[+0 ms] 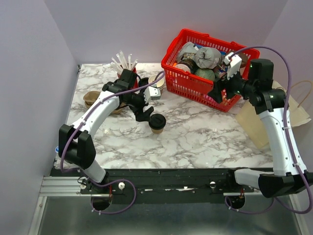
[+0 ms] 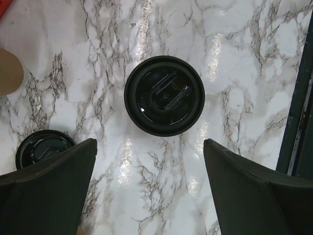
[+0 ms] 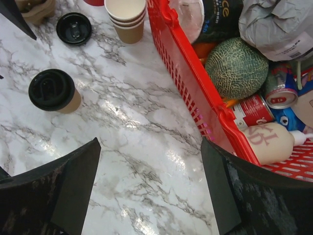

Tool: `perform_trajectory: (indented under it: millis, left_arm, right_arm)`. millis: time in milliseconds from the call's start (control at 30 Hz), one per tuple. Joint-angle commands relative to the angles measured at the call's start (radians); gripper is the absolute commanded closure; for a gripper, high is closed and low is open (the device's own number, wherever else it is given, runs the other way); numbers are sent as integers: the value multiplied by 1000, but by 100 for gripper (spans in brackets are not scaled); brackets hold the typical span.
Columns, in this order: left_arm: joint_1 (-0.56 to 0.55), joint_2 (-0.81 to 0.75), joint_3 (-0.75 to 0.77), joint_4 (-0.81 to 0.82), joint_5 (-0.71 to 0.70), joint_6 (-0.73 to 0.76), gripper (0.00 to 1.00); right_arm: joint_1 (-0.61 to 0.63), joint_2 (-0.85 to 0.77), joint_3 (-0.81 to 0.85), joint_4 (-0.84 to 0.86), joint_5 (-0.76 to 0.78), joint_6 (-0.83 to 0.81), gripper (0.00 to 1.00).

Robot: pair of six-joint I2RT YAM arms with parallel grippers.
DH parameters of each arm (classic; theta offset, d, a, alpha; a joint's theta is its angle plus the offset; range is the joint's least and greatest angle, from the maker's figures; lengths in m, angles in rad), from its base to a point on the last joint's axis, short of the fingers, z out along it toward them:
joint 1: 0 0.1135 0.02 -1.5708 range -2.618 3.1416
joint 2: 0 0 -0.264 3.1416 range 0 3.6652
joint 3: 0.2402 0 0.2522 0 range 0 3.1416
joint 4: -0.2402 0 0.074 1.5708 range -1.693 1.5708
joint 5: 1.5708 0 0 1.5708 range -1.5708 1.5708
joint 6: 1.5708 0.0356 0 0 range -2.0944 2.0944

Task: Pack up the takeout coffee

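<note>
At the far left of the desk (image 1: 205,142) lies what looks like a brown pulp cup carrier (image 1: 92,98), with a red cup of white straws (image 1: 125,66) behind it. Just right of these, the left hand (image 2: 149,147) hangs directly over the takeout coffee (image 1: 157,122), its fingers (image 2: 49,186) spread wide and touching nothing. The cup stands upright on the marble near the middle of the desk, capped with a black lid. A loose black lid (image 2: 41,148) lies close by, and a stack of cream paper cups (image 3: 126,19) stands further back.

By its look the cup is light, thin-walled paper that would buckle under a hard squeeze. Whether it is filled cannot be told; if it is, it will be top-heavy and quick to slop. The lid is glossy and probably only pressed on, so lifting by it seems risky. The firmer hold appears to be around the brown wall just beneath the rim, where the lid stiffens it, with the cup kept level.

Further right sits a red basket (image 1: 193,85) crowded with groceries, a melon (image 3: 239,66) among them. The right hand (image 3: 150,144) hovers beside the basket's near wall, fingers parted and empty. Furthest right, a kraft paper bag (image 1: 250,122) sits at the desk's edge, likely where the cup belongs.
</note>
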Motion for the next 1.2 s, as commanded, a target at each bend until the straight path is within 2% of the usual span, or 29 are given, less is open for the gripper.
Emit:
perform_trajectory:
  millis: [0,233,300,433,500,600,733,867,1000,1167]
  left_arm:
    - [3,24,54,-58,-28,105,4]
    - [42,75,191,-67,-165,-50,4]
    - [64,79,238,-68,-166,-115,4]
    - [75,88,277,-33,-232,-220,4]
    - [76,101,301,-30,-263,-240,4]
    - [79,125,306,-47,-266,-236,4]
    - [99,174,363,-81,-411,-273,5]
    - [179,235,485,-133,-514,-363,5]
    - [276,334,619,-213,-538,-429,12]
    - [326,452,708,-276,-626,-437,13]
  right_arm:
    - [-14,16,91,-101,101,-26,9]
    - [-17,88,198,-273,191,-115,16]
    - [-24,93,208,-260,256,-92,17]
    - [-134,83,242,-207,347,-38,18]
    - [-181,82,244,-213,319,-43,18]
    - [-195,65,183,-235,169,-69,18]
    - [-195,71,130,-258,37,-52,18]
    - [-195,54,104,-243,5,-69,17]
    - [-195,65,103,-253,-21,-67,17]
    - [-195,70,89,-255,-63,-50,16]
